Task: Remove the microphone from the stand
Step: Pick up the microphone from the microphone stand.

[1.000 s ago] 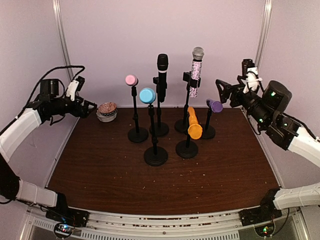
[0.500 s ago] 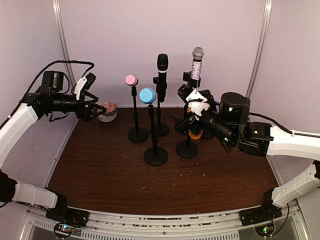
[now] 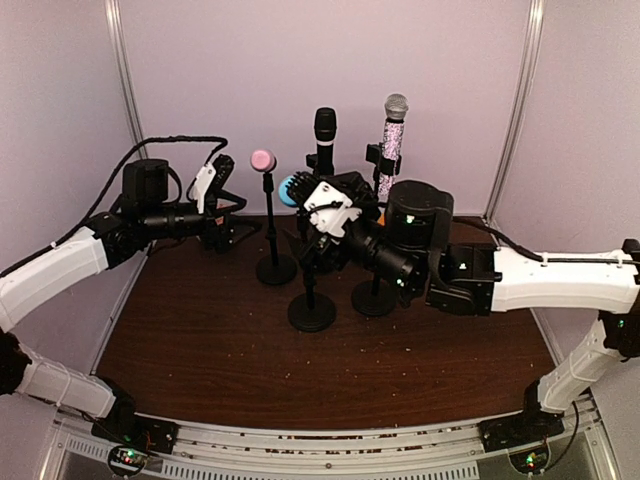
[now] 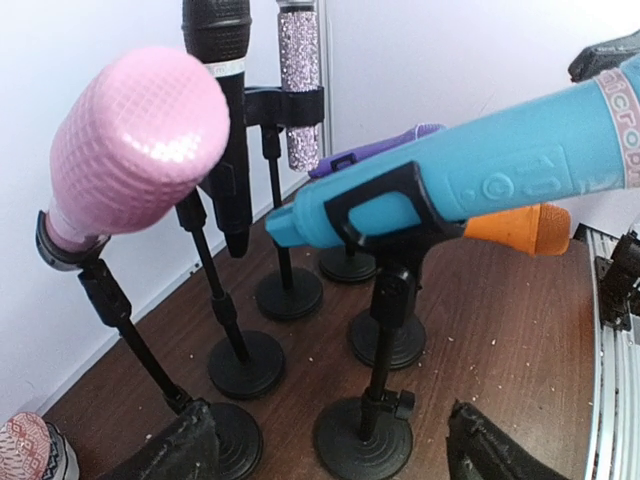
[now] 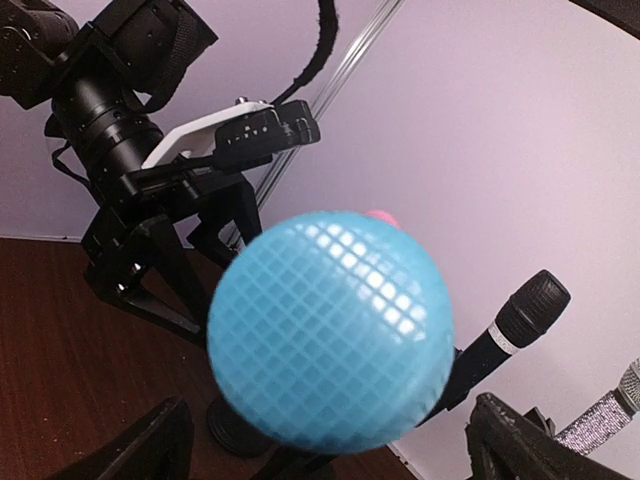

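Blue microphone (image 3: 289, 189) sits clipped in its black stand (image 3: 311, 310), just right of the pink microphone (image 3: 263, 160) in the top view. The right gripper (image 3: 303, 215) is at its head and covers most of it. The left gripper (image 3: 228, 205) hangs just left of the pink microphone, fingers spread.

Left wrist view: the smooth turquoise plastic body lies nearly level, right of the pink microphone's mesh ball, held in a black clip (image 4: 385, 205). Both dark fingertips stand wide apart at the bottom edge, gripping nothing.

Right wrist view: the round head, a glossy diamond-grid mesh, fills the centre, with the pink microphone peeping over it. The right fingers gape wide below it on either side, clear of it.
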`<action>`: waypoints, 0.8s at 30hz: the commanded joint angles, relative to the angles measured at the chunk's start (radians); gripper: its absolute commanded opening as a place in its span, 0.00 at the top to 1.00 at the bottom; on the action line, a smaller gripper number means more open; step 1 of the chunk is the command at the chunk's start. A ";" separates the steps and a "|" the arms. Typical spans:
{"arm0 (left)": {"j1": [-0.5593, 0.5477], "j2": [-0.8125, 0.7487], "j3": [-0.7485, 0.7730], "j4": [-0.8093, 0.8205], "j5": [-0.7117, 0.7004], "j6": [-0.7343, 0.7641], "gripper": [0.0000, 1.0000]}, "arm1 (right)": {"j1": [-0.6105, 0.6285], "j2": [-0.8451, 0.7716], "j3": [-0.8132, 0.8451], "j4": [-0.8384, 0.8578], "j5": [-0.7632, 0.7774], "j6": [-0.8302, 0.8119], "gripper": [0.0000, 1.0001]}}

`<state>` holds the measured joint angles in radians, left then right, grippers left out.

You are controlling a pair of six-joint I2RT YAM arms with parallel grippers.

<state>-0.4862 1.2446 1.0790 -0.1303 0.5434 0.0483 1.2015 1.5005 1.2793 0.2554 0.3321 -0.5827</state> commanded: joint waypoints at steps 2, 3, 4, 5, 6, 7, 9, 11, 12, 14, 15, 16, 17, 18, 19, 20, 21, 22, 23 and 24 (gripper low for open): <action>-0.026 0.022 -0.054 0.208 -0.040 -0.066 0.22 | 0.013 0.071 0.081 0.130 0.075 -0.041 0.08; -0.027 0.024 -0.071 0.231 -0.034 -0.076 0.23 | 0.014 0.083 0.090 0.149 0.086 -0.044 0.10; -0.028 0.025 -0.082 0.251 -0.032 -0.082 0.25 | 0.015 0.094 0.098 0.164 0.095 -0.049 0.13; -0.030 0.030 -0.092 0.268 -0.033 -0.092 0.26 | 0.016 0.106 0.108 0.177 0.105 -0.054 0.16; -0.031 0.035 -0.096 0.281 -0.038 -0.099 0.26 | 0.016 0.117 0.116 0.190 0.112 -0.058 0.19; -0.037 0.043 -0.097 0.291 -0.043 -0.102 0.26 | 0.017 0.126 0.125 0.199 0.118 -0.066 0.23; -0.046 0.058 -0.095 0.313 -0.053 -0.103 0.27 | 0.019 0.141 0.134 0.221 0.126 -0.081 0.30; -0.061 0.080 -0.083 0.322 -0.064 -0.100 0.27 | 0.020 0.149 0.137 0.237 0.133 -0.091 0.38; -0.067 0.093 -0.073 0.323 -0.070 -0.099 0.27 | 0.021 0.150 0.136 0.243 0.134 -0.094 0.42; -0.075 0.124 -0.050 0.326 -0.079 -0.103 0.28 | 0.021 0.149 0.131 0.258 0.133 -0.095 0.53; -0.079 0.138 -0.037 0.327 -0.077 -0.110 0.28 | 0.022 0.146 0.128 0.261 0.132 -0.089 0.58; -0.085 0.149 -0.027 0.329 -0.072 -0.112 0.29 | 0.023 0.143 0.125 0.262 0.127 -0.086 0.62; -0.093 0.158 -0.022 0.334 -0.071 -0.113 0.29 | 0.024 0.142 0.121 0.264 0.122 -0.084 0.65; -0.102 0.167 -0.016 0.340 -0.069 -0.114 0.30 | 0.026 0.141 0.117 0.266 0.119 -0.083 0.67; -0.112 0.177 -0.012 0.344 -0.067 -0.115 0.30 | 0.027 0.141 0.115 0.267 0.119 -0.084 0.69; -0.120 0.186 -0.008 0.348 -0.062 -0.118 0.31 | 0.030 0.141 0.112 0.269 0.120 -0.087 0.71; -0.131 0.194 -0.002 0.353 -0.057 -0.122 0.32 | 0.031 0.140 0.107 0.271 0.122 -0.088 0.73; -0.139 0.203 0.002 0.357 -0.048 -0.122 0.33 | 0.032 0.140 0.104 0.277 0.122 -0.086 0.73; -0.145 0.211 0.009 0.361 -0.037 -0.122 0.34 | 0.033 0.139 0.096 0.281 0.122 -0.082 0.74; -0.152 0.219 0.015 0.365 -0.032 -0.128 0.34 | 0.033 0.136 0.093 0.287 0.120 -0.078 0.74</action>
<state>-0.6098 1.4387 1.0443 0.1516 0.4820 -0.0605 1.2221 1.6444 1.3830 0.4694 0.4461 -0.6701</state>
